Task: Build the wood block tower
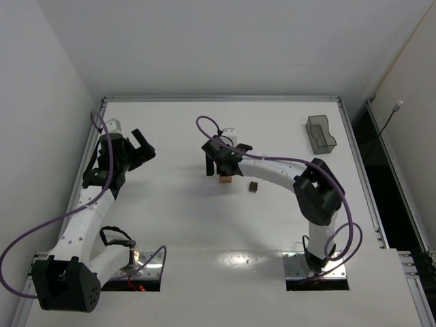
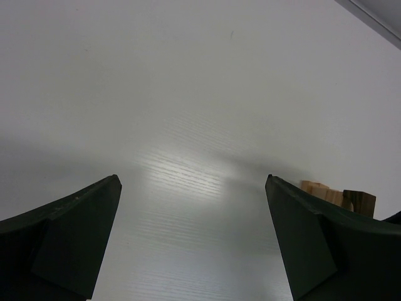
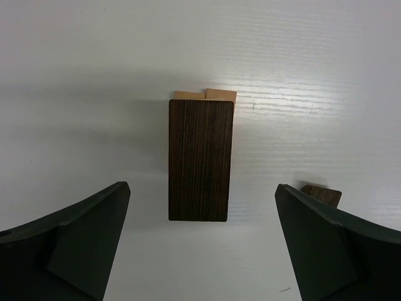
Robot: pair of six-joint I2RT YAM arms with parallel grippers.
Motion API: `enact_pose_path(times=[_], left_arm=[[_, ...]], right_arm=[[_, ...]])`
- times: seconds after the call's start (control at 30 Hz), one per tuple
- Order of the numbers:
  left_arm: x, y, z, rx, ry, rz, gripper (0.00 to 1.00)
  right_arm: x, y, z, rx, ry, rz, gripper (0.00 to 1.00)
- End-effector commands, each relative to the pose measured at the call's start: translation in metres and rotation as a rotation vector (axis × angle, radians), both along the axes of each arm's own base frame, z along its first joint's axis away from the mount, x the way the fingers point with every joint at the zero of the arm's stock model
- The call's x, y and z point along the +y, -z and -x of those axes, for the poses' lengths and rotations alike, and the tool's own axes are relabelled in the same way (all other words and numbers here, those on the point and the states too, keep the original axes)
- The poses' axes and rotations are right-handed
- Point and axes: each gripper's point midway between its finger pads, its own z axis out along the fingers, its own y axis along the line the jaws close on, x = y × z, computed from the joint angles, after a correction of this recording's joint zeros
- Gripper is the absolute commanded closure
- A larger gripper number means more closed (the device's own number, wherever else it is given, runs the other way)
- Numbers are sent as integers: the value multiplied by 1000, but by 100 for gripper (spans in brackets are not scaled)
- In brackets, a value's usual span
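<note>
The tower shows in the right wrist view from above: a dark brown oblong block [image 3: 200, 160] lies on top of light tan blocks [image 3: 219, 95]. My right gripper [image 3: 202, 186] is open above it, one finger on each side and neither touching. In the top view the right gripper [image 1: 221, 166] hangs over the tower [image 1: 225, 180] at mid-table. A small dark brown block [image 1: 253, 186] lies alone just right of the tower, and it also shows in the right wrist view [image 3: 322, 194]. My left gripper [image 1: 144, 147] is open and empty at the far left; wood blocks [image 2: 319, 191] peek past its right finger.
A translucent grey bin [image 1: 320, 133] stands at the back right. A raised rail [image 1: 218, 99] runs along the table's far edge, and rails run down both sides. The arm bases sit at the near edge.
</note>
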Motion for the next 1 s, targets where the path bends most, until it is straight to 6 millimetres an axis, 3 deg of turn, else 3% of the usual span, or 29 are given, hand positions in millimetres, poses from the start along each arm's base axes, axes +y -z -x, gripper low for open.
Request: enact_pose_path(times=[0.0, 0.13, 0.17, 0.33, 0.43, 0.5, 0.63, 0.8, 0.9, 0.97], left_arm=[[-3, -4, -4, -27, 6, 8, 0], [-3, -3, -2, -28, 6, 8, 0], [-3, -3, -2, -28, 11, -1, 0], [1, -1, 2, -17, 30, -56, 0], [-2, -7, 2, -11, 78, -78, 0], [-4, -14, 0, -19, 126, -73, 0], [-21, -9, -8, 19, 233, -20, 0], [-43, 1, -22, 64, 332, 23, 0], [-63, 23, -32, 141, 391, 40, 0], [-88, 23, -40, 150, 466, 25, 0]], right_arm=[[13, -33, -8, -102, -120, -48, 0], [13, -63, -2, -212, -315, -20, 0], [12, -86, 2, -258, -358, -38, 0], [-37, -127, 14, -405, -536, 130, 0], [-77, -128, 32, -374, -643, 260, 0], [-93, -117, 53, -307, -773, 300, 0], [-126, -94, 73, -172, -852, 324, 14], [-156, -80, 70, -115, -711, 321, 15], [-170, -78, 62, -102, -628, 302, 15], [-169, -77, 59, -83, -616, 259, 16]])
